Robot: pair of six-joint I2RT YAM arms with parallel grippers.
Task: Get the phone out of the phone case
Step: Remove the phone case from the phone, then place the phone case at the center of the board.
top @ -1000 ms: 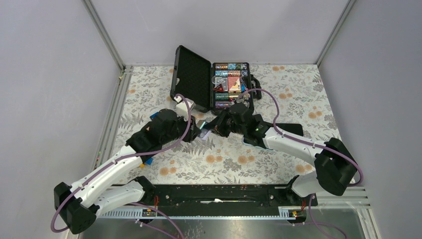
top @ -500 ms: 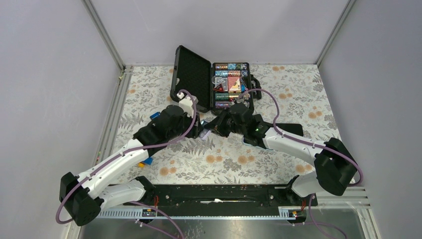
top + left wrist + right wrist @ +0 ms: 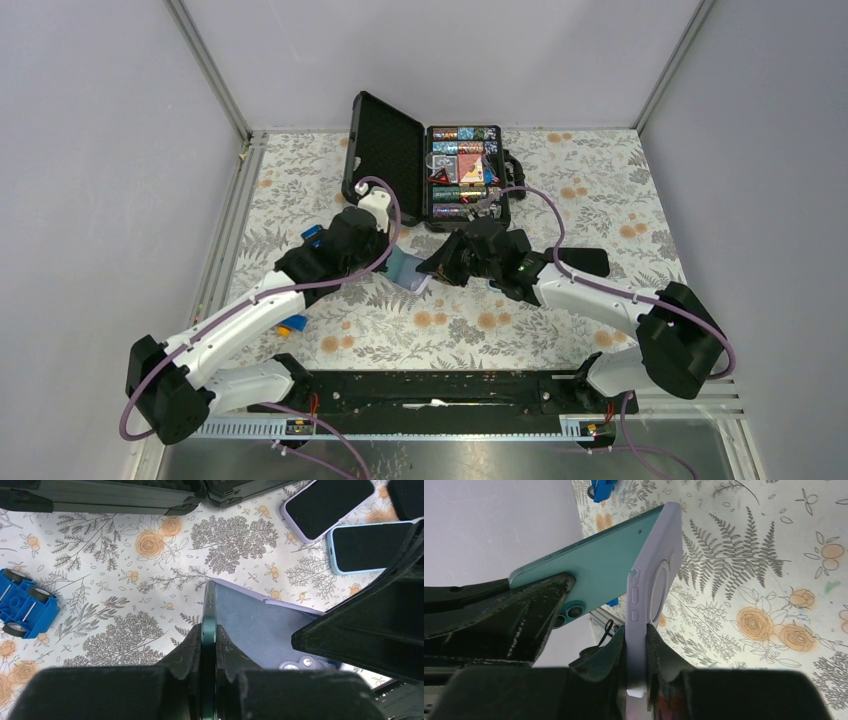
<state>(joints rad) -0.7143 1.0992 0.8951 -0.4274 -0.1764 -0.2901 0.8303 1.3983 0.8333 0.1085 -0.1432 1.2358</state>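
Right wrist view: right gripper [image 3: 636, 632] is clamped on the lilac case [image 3: 658, 575]. Left gripper [image 3: 208, 632] pinches the teal phone [image 3: 208, 607] by its edge. The phone is splayed out of the case, touching it only at one end. Both are held just in front of the open black box [image 3: 385, 155].

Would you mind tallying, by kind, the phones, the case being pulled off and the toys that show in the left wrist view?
Phones: 3 (teal phone held on edge; lavender-cased phone and blue-cased phone lying screen-up on the cloth)
Cases being pulled off: 1 (lavender case)
Toys: 1 (blue wheeled toy)
Total: 5
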